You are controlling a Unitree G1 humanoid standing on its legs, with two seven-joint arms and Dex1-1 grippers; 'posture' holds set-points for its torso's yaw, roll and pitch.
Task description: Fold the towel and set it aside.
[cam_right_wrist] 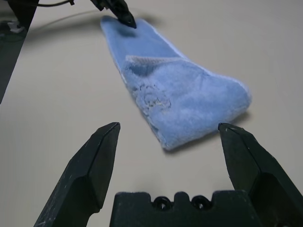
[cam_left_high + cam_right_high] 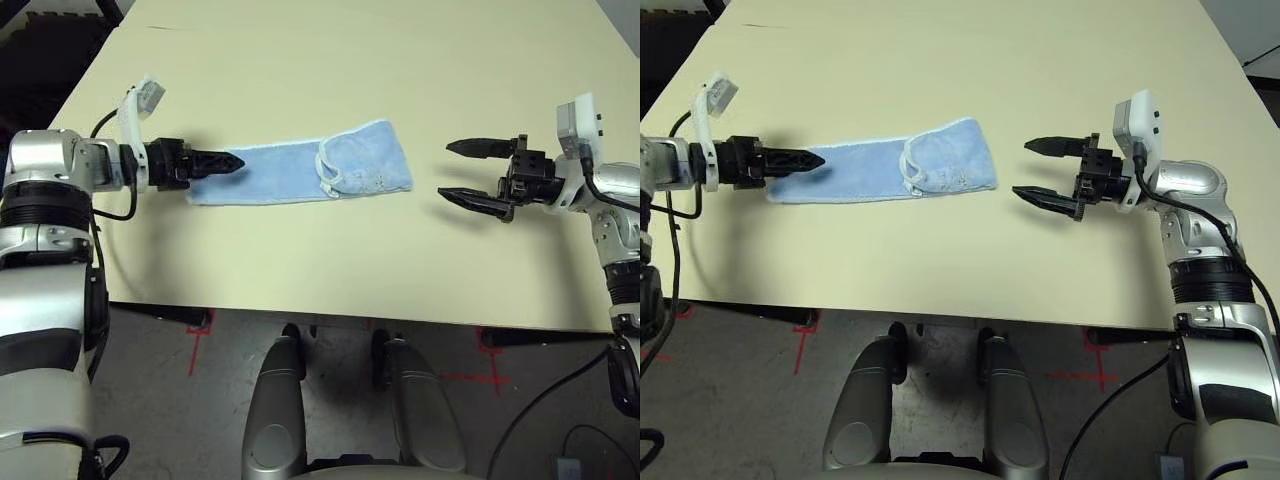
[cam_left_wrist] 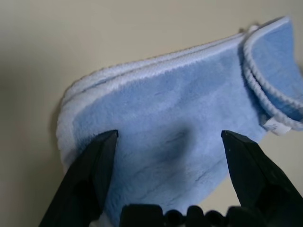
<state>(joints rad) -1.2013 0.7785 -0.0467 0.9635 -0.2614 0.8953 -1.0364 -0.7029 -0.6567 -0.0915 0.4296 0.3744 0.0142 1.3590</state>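
The towel lies flat on the table as a long light blue strip, its right end doubled back over itself with white edging showing. My left gripper is at the strip's left end. In the left wrist view its fingers stand open, spread above the towel with the cloth lying beneath and between them. My right gripper hovers open a short way to the right of the folded end, apart from it. The right wrist view has the towel ahead of its open fingers, with faint embroidery on the top layer.
The cream table spreads wide behind and in front of the towel. Its front edge runs near my body, with grey floor and red tape marks below. A dark area lies past the table's far left corner.
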